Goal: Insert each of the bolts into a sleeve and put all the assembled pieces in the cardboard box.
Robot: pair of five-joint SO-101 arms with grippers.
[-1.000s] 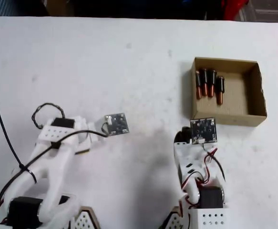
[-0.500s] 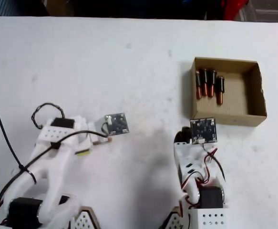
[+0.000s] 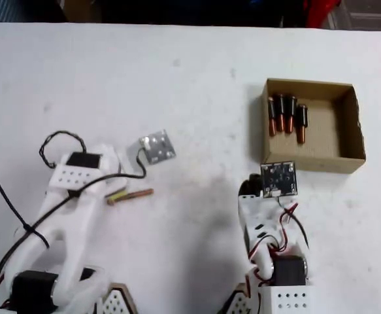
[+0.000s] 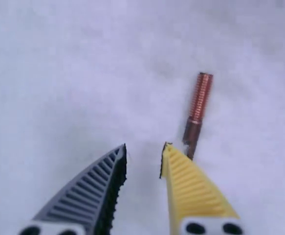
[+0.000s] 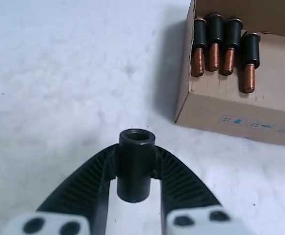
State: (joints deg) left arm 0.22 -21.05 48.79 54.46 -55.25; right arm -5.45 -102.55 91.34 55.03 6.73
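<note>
While the right gripper [image 5: 135, 155] clamps a sleeve [image 5: 135, 171] near the cardboard box [image 5: 230, 115] edge, the left gripper [image 4: 144, 147] — released — sits beside a bolt [image 4: 198, 105].

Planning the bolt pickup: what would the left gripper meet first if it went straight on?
Likely the bare table: the bolt lies just beside the yellow finger of the open left gripper, not between the fingers, though depth is unclear.

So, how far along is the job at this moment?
Done: four assembled pieces lie in the box.
In hand: the right gripper holds a sleeve upright, with no bolt in it.
Left: one bolt lies on the table beside the open left gripper, not gripped. It has to go into the sleeve, then that piece into the box.
</note>
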